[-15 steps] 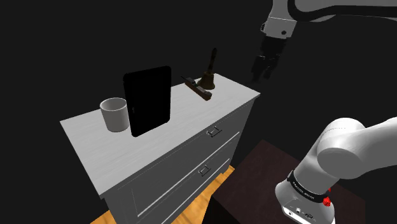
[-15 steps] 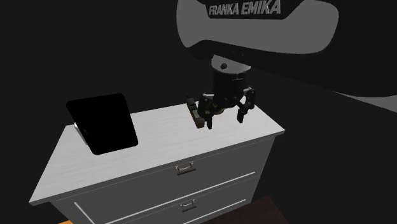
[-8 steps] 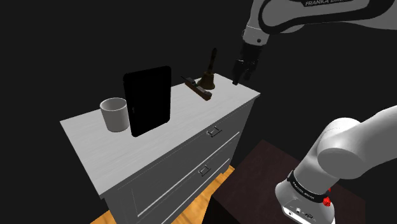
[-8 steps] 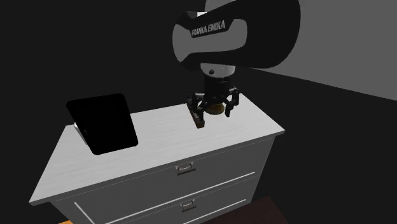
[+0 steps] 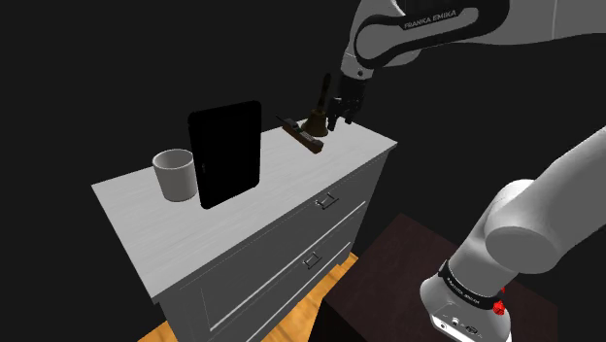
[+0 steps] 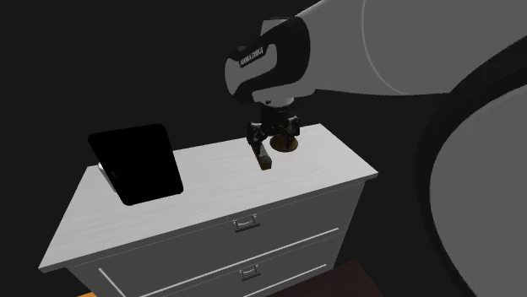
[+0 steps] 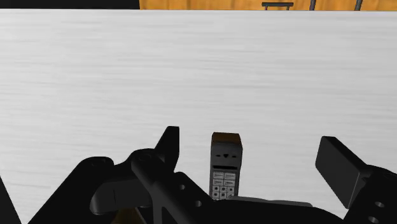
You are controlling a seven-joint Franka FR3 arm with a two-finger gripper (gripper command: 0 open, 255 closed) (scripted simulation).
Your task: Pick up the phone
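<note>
The phone [image 5: 302,139] is a small dark handset with a keypad, lying on the white dresser top [image 5: 225,222] near its back corner. It also shows as the phone [image 6: 264,157] in the second exterior view. My black gripper [image 5: 340,114] hangs just above it, close to a brown hand bell [image 5: 318,118], fingers open. In the wrist view the phone [image 7: 226,167] lies between the spread fingers of the gripper [image 7: 251,153], touching neither. Nothing is held.
A black tablet [image 5: 226,153] stands upright mid-dresser, with a grey mug [image 5: 175,174] beside it. The bell [image 6: 287,144] sits right next to the phone. Two drawers with metal handles [image 5: 326,200] face front. A dark stand [image 5: 387,282] sits beside the dresser.
The arm has swung toward the shoulder view's left and come down, from beyond the dresser's edge to just over the phone and bell. The fingers stayed open.
</note>
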